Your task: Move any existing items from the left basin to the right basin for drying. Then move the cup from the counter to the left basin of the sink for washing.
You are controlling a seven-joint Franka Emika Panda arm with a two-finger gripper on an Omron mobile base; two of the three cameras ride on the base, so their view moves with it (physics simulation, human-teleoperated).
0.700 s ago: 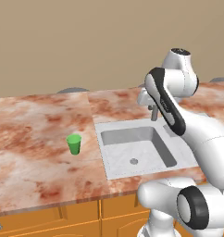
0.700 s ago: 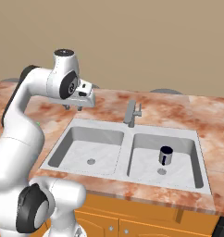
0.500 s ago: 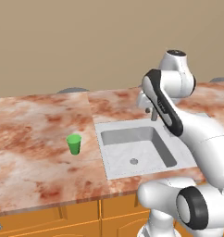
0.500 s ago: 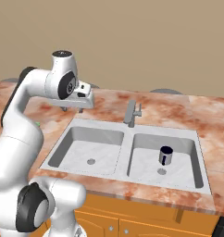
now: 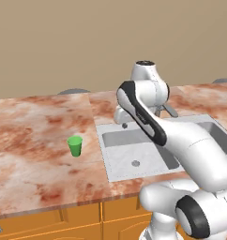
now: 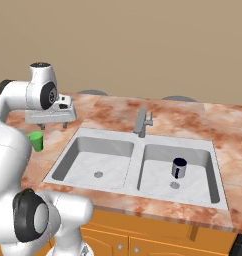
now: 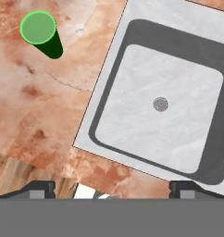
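Note:
The green cup (image 5: 75,146) stands upright on the counter (image 5: 31,136), left of the sink (image 6: 138,159). My gripper (image 6: 52,124) hangs open and empty above the counter at the sink's left edge, a short way from the cup (image 6: 37,141). In the hand view the cup (image 7: 38,28) sits at the upper left, well away from the gripper (image 7: 111,190), whose fingertips (image 7: 40,189) stand wide apart. The left basin (image 7: 158,74) lies bare around its drain (image 7: 160,104). A dark mug (image 6: 178,168) stands in the right basin (image 6: 203,185).
A grey faucet (image 6: 143,122) rises behind the divider between the basins. Orange cabinets (image 5: 49,220) run below the counter's front edge. My own arm (image 5: 148,122) crosses above the left basin (image 5: 134,157) in the left base view.
The arm has swung left, carrying the open gripper from above the left basin's back to the counter at the sink's left edge, nearer the cup. Cup and mug have not moved.

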